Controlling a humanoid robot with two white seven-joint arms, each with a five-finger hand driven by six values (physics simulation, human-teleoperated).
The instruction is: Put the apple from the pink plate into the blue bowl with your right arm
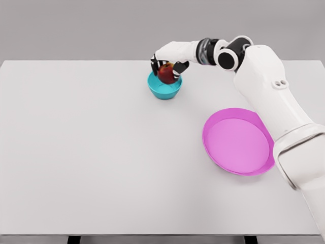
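**Apple held over the blue bowl**

A white desk (pixel 101 152) fills the view. Near right lies an empty pink plate (pixel 237 141), partly overlapped by the white right arm. Farther back, around the middle, sits a blue bowl (pixel 164 89). Just above its rim, the right hand (pixel 167 66) has its dark fingers (pixel 154 64) wrapped around a red apple (pixel 167 74).

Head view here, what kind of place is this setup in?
Likely a simulated tabletop test bench: a plain white table against a blank grey backdrop, holding only a blue bowl and a pink plate, with flat rendered shading.
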